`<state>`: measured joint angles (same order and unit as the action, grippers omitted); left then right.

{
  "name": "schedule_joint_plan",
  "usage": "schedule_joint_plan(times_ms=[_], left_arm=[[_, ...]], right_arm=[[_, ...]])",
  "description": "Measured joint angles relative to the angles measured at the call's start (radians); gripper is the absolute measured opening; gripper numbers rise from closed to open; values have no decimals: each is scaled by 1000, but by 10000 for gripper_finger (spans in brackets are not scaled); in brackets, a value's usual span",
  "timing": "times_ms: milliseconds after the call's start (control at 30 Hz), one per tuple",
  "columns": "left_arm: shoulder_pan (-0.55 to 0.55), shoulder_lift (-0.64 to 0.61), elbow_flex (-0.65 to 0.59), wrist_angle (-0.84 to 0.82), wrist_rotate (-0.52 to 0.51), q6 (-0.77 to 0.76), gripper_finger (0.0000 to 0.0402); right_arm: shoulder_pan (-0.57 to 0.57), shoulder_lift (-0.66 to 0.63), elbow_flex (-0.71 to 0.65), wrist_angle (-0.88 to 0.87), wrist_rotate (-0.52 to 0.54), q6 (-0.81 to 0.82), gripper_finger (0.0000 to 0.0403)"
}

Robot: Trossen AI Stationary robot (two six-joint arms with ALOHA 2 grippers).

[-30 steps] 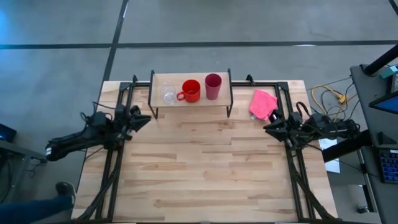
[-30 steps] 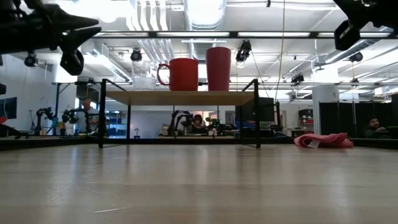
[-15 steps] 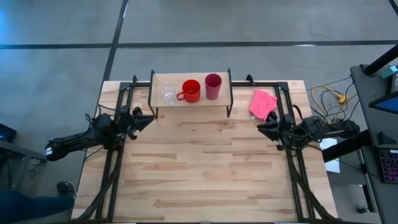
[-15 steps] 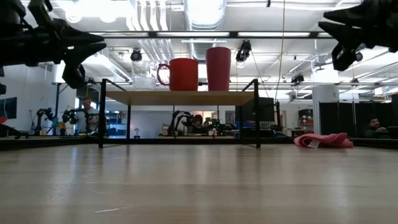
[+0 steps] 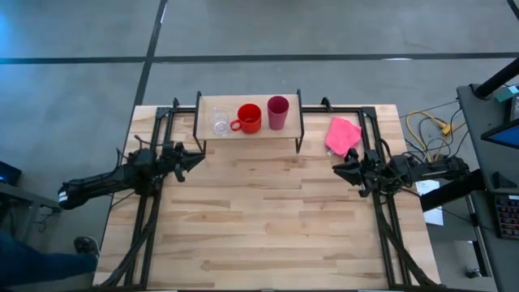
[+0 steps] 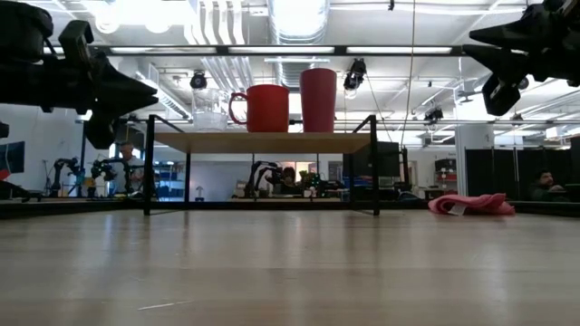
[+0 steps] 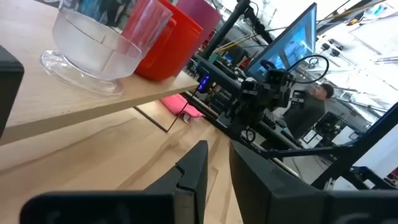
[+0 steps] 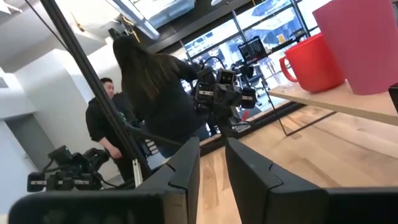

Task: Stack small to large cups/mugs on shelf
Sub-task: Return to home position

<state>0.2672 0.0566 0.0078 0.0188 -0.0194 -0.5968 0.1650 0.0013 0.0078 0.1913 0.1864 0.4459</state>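
On the shelf at the table's far edge stand three vessels in a row, each on its base. From left to right they are the clear glass cup, the red-orange mug and the magenta tumbler. The low view shows the glass cup, mug and tumbler on the shelf top. My left gripper hovers slightly open near the shelf's left legs and touches nothing. My right gripper hovers slightly open to the right of the shelf, also free.
A pink cloth lies on the table right of the shelf, just beyond my right gripper. Black frame rails run along the table's left and right sides. Bare wooden tabletop spreads between the arms. People stand in the room beyond the table.
My left gripper has come down and shifted a little toward the table's middle. My right gripper has moved toward the table's left, away from the right edge. The cups and the shelf have stayed put.
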Motion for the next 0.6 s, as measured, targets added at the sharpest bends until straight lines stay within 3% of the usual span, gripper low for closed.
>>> schedule_joint_plan(times_ms=[600], left_arm=[[0, 2, -1, 6, 13, 1, 52]], right_arm=[[0, 15, 1, -1, -2, 17, 74]])
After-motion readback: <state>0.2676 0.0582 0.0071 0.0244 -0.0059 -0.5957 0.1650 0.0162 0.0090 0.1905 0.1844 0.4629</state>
